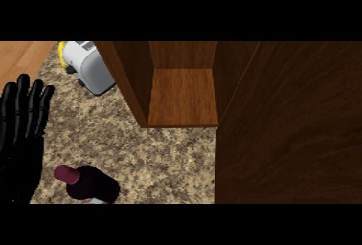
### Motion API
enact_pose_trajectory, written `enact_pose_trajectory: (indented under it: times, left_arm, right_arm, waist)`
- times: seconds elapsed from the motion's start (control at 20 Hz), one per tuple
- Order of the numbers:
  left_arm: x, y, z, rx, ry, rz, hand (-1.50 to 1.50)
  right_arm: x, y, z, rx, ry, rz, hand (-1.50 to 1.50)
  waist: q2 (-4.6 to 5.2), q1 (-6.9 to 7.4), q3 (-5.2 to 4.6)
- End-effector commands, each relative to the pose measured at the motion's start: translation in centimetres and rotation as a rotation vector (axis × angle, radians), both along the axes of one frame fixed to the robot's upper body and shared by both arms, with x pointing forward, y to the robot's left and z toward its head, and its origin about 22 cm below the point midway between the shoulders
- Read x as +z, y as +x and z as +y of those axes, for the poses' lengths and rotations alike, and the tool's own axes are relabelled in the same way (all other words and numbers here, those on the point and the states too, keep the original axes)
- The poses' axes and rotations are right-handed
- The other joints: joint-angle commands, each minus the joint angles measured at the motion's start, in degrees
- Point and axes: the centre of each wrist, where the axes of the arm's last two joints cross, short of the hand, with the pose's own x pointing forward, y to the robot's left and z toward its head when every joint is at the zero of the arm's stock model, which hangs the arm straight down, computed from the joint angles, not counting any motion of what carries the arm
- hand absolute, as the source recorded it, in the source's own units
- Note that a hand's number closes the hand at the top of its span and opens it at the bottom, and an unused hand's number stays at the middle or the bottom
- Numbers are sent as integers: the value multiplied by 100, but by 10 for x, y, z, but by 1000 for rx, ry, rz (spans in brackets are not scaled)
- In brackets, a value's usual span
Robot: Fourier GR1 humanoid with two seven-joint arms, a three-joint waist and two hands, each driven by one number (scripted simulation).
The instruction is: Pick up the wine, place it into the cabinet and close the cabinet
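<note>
The wine [90,184] is a dark bottle with a maroon cap, standing upright on the speckled counter at the lower left. My left hand [21,127] is open at the left edge, fingers straight and pointing up, a little left of and above the bottle, not touching it. The wooden cabinet [182,98] stands open at the upper middle, its shelf bare. Its door [290,124] is swung wide toward me and fills the right side of the view. My right hand does not show.
A grey and yellow appliance [90,67] sits on the counter left of the cabinet. Speckled stone counter [166,158] stretches between bottle and cabinet. A strip of wooden floor [21,57] shows at the upper left.
</note>
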Motion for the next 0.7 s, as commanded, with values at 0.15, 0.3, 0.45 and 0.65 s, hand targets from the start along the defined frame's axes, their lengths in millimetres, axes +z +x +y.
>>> enact_pose_trajectory:
  times: [0.15, 0.3, 0.45, 0.65]
  left_arm:
    - [11, -37, 4, 175, -30, 46, -150]
    - [-4, -33, -3, 163, -231, 243, -150]
    - [16, -47, -15, 170, -260, 259, -150]
    - [46, -69, -28, 188, -281, 258, -150]
  right_arm:
    - [7, -38, 13, -52, 17, 2, -150]
    - [0, -36, 23, 142, 131, 145, -150]
    - [10, -47, 31, 158, 129, 156, -150]
    - [38, -72, 35, 176, 108, 171, -150]
  waist:
    - [179, 133, 182]
    - [185, 186, 182]
    - [191, 132, 185]
    - [198, 121, 184]
